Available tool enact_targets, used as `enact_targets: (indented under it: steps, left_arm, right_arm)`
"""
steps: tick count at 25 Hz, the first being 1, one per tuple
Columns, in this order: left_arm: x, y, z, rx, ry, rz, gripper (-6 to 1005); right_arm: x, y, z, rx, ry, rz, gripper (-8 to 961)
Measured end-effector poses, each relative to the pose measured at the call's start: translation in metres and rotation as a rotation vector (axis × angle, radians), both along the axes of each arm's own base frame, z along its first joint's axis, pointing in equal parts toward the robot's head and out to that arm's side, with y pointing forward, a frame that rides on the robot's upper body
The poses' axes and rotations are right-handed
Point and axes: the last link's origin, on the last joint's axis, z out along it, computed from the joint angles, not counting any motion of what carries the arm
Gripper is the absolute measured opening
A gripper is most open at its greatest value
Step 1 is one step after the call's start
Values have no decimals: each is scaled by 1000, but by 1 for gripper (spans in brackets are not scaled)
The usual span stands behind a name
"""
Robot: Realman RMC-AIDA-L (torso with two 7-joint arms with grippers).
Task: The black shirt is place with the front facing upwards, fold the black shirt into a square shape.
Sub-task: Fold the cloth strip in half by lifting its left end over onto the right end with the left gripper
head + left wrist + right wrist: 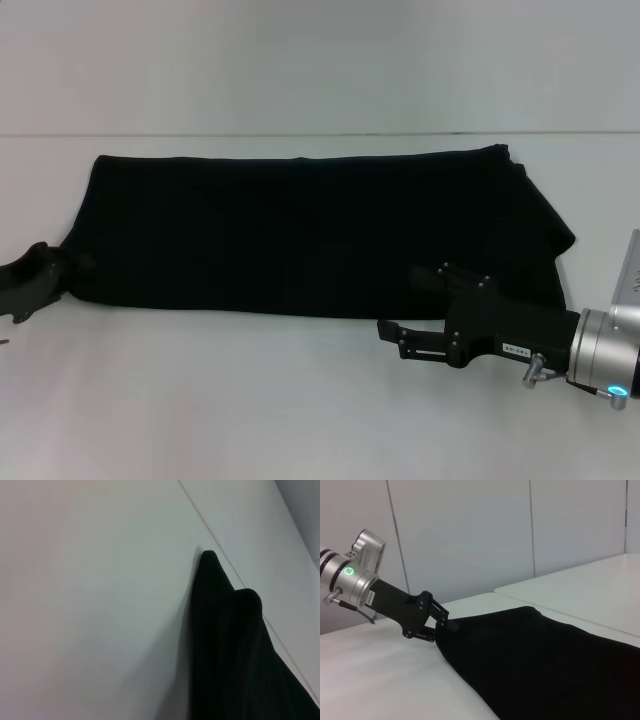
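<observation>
Shirt: black shirt (300, 235) lies folded in a long band across the middle of the white table (250, 400), no print showing.
Left gripper (437, 625): at 9 o'clock, clenched on the shirt's left end.
Right gripper (395, 335): at 4 o'clock, beside the shirt's near edge; jaws — cannot tell.

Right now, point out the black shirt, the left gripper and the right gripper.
black shirt (300, 230): head view, middle of the folded cloth.
left gripper (439, 620): right wrist view, fingertips at the shirt's end.
right gripper (392, 335): head view, fingertips near the shirt's front edge.
</observation>
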Motion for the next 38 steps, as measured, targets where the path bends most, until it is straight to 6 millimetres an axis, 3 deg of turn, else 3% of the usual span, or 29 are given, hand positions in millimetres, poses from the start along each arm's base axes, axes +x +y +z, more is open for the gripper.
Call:
enact_targets:
  steps: [9,15,20,24,27,28,34,38]
  left_arm:
    - [1,3,7,26,11,-13,167]
    - [-11,4,33,96,55,13,27]
    - [-30,2,67,174,103,73,27]
    - [-25,8,80,204,91,54,27]
    - [-11,15,82,207,56,2,27]
    - [12,26,81,208,-11,-85,27]
    - [102,62,65,142,-166,-382,27]
    - [170,83,26,15,-182,-554,26]
  right_arm:
    - [1,0,1,4,-2,0,947]
    - [5,-1,4,13,0,-11,946]
    - [12,-4,11,32,14,-35,946]
    - [17,-5,15,49,19,-55,946]
    - [20,-6,16,56,21,-69,947]
    - [22,-7,16,62,21,-78,947]
    - [35,-12,23,106,38,-141,946]
    - [45,-17,28,128,46,-180,946]
